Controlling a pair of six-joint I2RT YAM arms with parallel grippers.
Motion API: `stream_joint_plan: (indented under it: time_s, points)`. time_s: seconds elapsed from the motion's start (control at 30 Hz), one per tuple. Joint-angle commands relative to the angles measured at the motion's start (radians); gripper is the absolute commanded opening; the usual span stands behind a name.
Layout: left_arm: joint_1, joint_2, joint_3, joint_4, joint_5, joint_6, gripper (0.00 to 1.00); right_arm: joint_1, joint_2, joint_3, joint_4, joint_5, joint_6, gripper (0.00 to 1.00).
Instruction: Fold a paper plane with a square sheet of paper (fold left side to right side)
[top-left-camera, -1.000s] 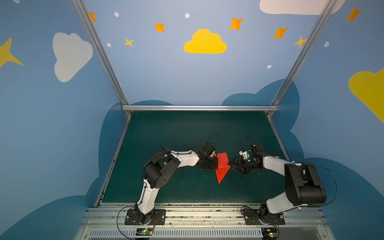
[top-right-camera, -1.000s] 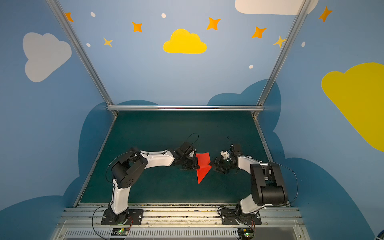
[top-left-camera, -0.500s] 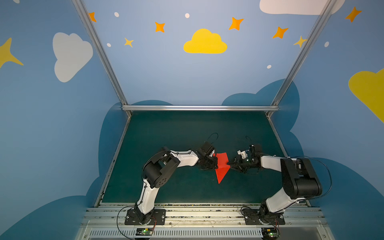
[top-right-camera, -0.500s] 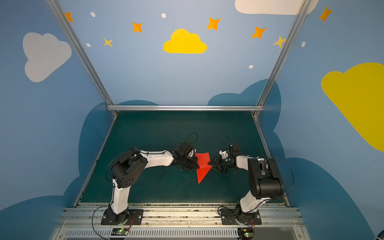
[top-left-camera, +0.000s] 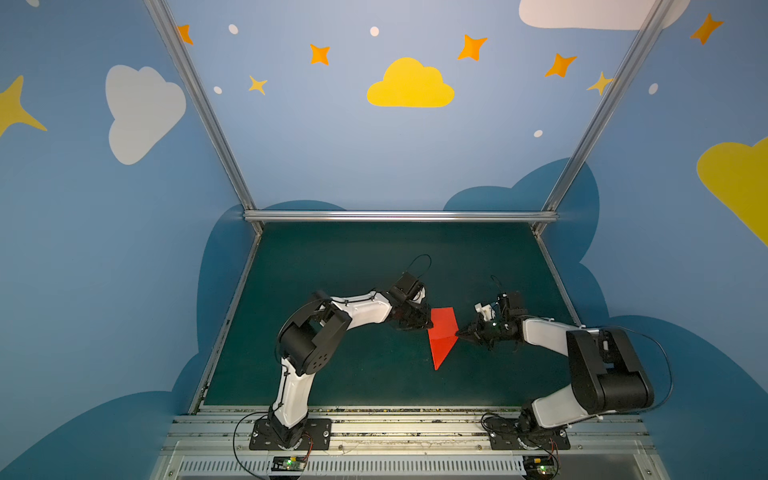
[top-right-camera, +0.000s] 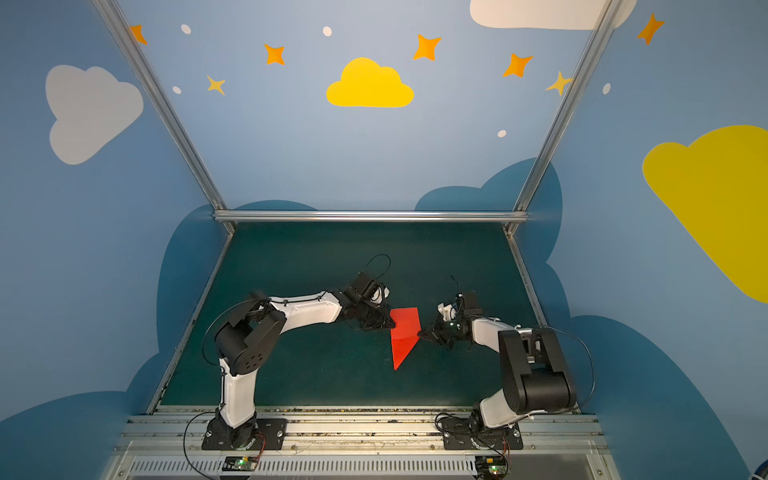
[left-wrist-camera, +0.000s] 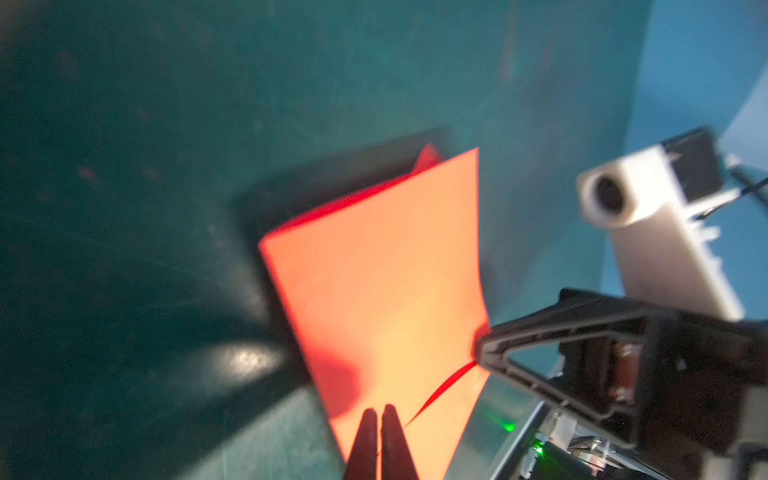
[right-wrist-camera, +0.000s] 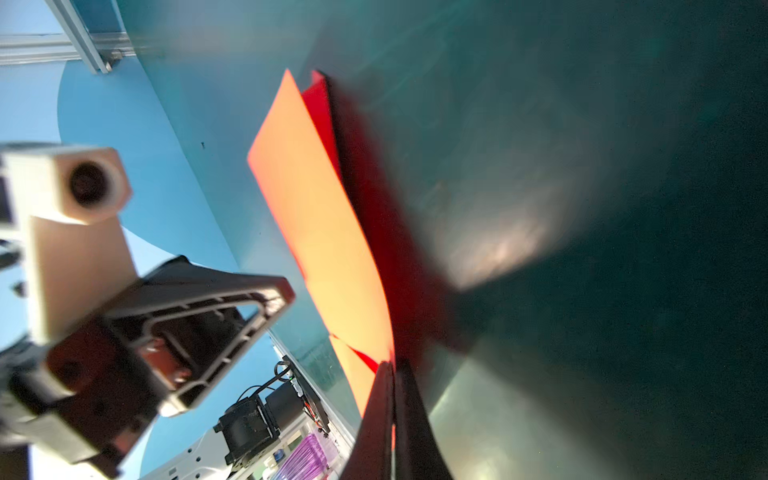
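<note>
**A:** On the green mat (top-left-camera: 332, 270), where's the paper (top-left-camera: 442, 334)?

**B:** Mid-table, between the arms. Its long axis runs far to near, with the nose toward the near edge.

**A:** And the grippers?

**B:** The left gripper (top-left-camera: 427, 323) is held just off the left edge, so the paper lies to its right. The right gripper (top-left-camera: 459, 332) pinches the right corner. Only that one touches it. I'd judge the fold must travel rightward.

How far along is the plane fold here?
Done: the paper is already narrowed, with a pointed nose and a visible crease. In hand: right gripper, jaws shut, pinches its right edge; wrist views show the top layer standing off the one below. Left, probably: pressing that layer flat and folding wings.
</note>
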Motion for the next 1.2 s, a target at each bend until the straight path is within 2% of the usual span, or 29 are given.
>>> stream_joint_plan:
  time_s: [0.0, 0.23, 0.47, 0.67, 0.93, 1.17]
  points:
    - [0.022, -0.099, -0.004, -0.046, 0.0, 0.05, 0.12, 0.061, -0.111, -0.036, -0.037, 0.122, 0.098, 0.0]
    - [0.019, -0.282, -0.184, -0.015, -0.097, 0.059, 0.26, 0.232, -0.331, -0.112, -0.076, 0.402, 0.323, 0.0]
    - [-0.101, -0.43, -0.365, 0.041, -0.263, 0.069, 0.4, 0.358, -0.349, -0.115, -0.08, 0.557, 0.447, 0.0]
    - [-0.26, -0.427, -0.408, 0.072, -0.442, 0.117, 0.51, 0.432, -0.264, -0.071, -0.041, 0.595, 0.506, 0.0]
    - [-0.404, -0.378, -0.389, 0.078, -0.667, 0.211, 0.53, 0.443, -0.228, -0.016, -0.043, 0.578, 0.511, 0.0]
    - [-0.434, -0.329, -0.351, 0.064, -0.705, 0.269, 0.53, 0.443, -0.244, -0.009, -0.039, 0.56, 0.519, 0.0]
